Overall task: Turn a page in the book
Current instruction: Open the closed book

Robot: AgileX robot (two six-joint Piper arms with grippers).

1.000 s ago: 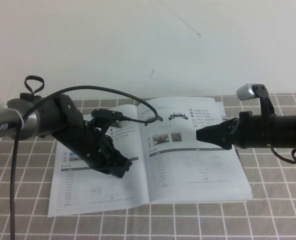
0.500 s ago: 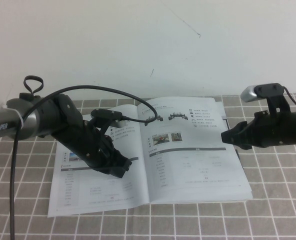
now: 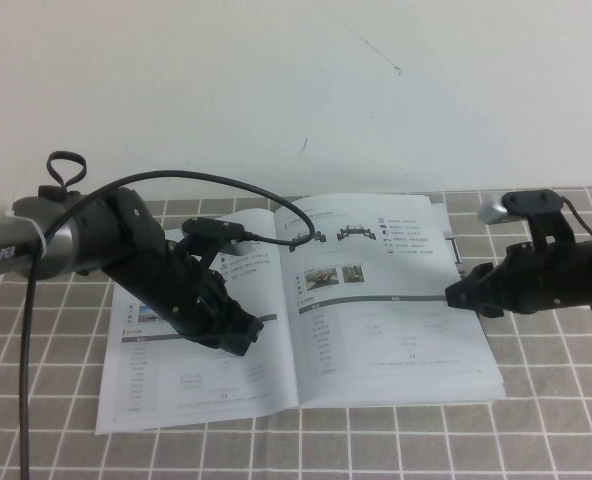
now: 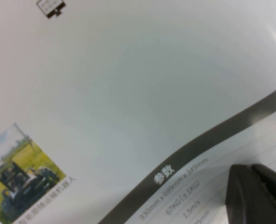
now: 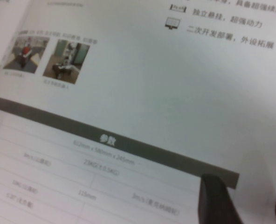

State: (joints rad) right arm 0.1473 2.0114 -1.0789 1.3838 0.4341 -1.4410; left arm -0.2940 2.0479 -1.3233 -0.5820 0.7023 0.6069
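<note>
The book lies open on the checked cloth. Its right-hand page carries two black chassis, two little photos and a grey-barred table. My right gripper hovers low at that page's outer edge, open, with one finger over the end of the grey bar and nothing between the fingers. My left gripper is shut, its tips resting on the left-hand page's table, near the grey bar.
A grey-and-white checked cloth covers the table around the book. A white wall rises close behind it. The left arm's black cable loops above the left-hand page.
My right gripper has pulled back to the right, from over the page's middle to its outer edge, and dropped lower. The left arm and the book have not moved.
</note>
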